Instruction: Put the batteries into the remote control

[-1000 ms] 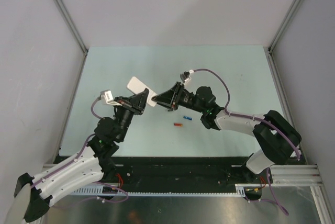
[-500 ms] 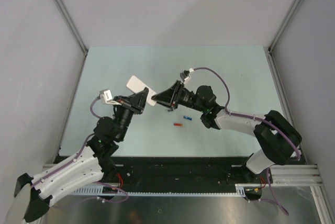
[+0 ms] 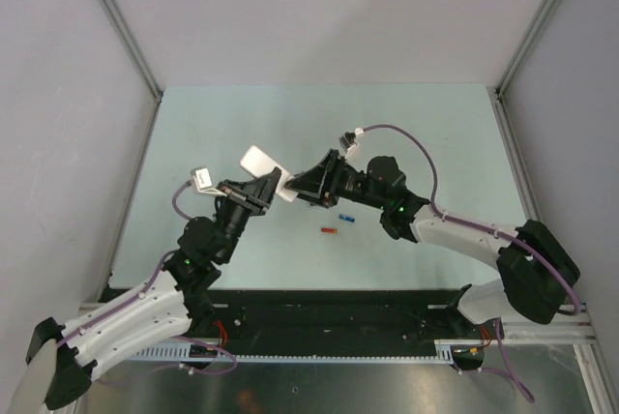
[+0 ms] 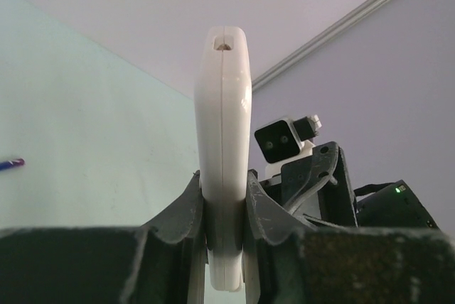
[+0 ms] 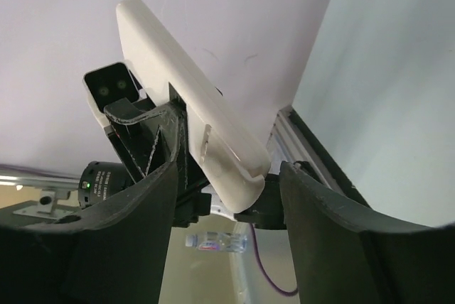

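Left hand (image 4: 224,185) clenched on the small flat remote control with white edges and a white back (image 4: 223,126), holding it edge-on and clear of the pale green bench (image 3: 435,133), about mid-bench in the top view. Right hand (image 5: 227,176) released: its fingers stand either side of the remote's end with gaps on both sides, nothing grasped. A slim orange-red battery (image 3: 330,230) and a slim blue battery (image 3: 346,217) lie loose on the bench, close together, on the near side of the right hand and apart from both hands. Judged step: preparing the remote, its plain back facing the right hand. A small catch shows on that face; whether the cover is on cannot be told. No battery appears loaded. The next move calls for exposing the compartment, then a fine pinch on one battery, with the left grip steady.
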Controlling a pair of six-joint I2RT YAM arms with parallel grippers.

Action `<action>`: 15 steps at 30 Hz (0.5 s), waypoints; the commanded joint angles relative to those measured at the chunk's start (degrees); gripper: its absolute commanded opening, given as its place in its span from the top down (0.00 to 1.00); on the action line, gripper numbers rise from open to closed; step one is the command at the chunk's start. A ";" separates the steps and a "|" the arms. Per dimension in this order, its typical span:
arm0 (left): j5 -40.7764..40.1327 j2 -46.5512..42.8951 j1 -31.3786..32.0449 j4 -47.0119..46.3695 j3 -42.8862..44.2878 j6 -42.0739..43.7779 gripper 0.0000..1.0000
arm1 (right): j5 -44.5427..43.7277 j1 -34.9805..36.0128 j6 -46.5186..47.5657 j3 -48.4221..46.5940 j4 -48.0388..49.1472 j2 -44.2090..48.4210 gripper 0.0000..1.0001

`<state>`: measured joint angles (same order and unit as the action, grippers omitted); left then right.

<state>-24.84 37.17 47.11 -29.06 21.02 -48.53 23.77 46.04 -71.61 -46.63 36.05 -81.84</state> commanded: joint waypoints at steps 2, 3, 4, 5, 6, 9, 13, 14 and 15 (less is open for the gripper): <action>3.38 0.62 -0.53 -1.44 -0.80 -7.80 1.00 | -3.55 -0.16 6.39 -1.53 -10.55 6.51 0.30; 4.09 1.15 -1.05 -1.35 -0.80 -8.50 1.00 | -3.73 -0.08 7.01 -1.71 -12.04 7.22 0.29; 4.71 1.24 -1.41 -1.35 -0.89 -9.90 1.00 | -4.43 -0.07 8.93 -1.71 -15.45 7.92 0.28; 6.45 1.50 -1.84 -1.26 -1.06 -10.78 1.00 | -4.78 0.01 9.91 -1.88 -17.49 9.41 0.28; 7.52 1.77 -2.81 -1.26 -1.24 -11.58 1.00 | -5.13 0.01 11.13 -1.80 -21.42 10.12 0.28; 12.16 2.38 -5.44 -1.18 -1.77 -15.09 1.00 | -8.55 0.54 16.32 -1.88 -30.82 14.42 0.29; 16.57 3.00 -8.26 -1.09 -2.56 -17.99 1.00 | -15.22 1.59 23.08 -2.06 -41.40 20.57 0.29; 17.27 3.26 -8.61 -0.91 -2.65 -18.43 1.00 | -16.72 2.03 24.40 -2.58 -43.42 21.89 0.29; 18.33 3.78 -9.49 -0.65 -2.65 -18.96 1.00 | -18.48 3.51 27.90 -3.46 -47.79 23.55 0.29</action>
<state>-12.71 40.21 39.79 -28.86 18.72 -63.00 13.69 47.00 -54.92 -46.65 3.22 -64.45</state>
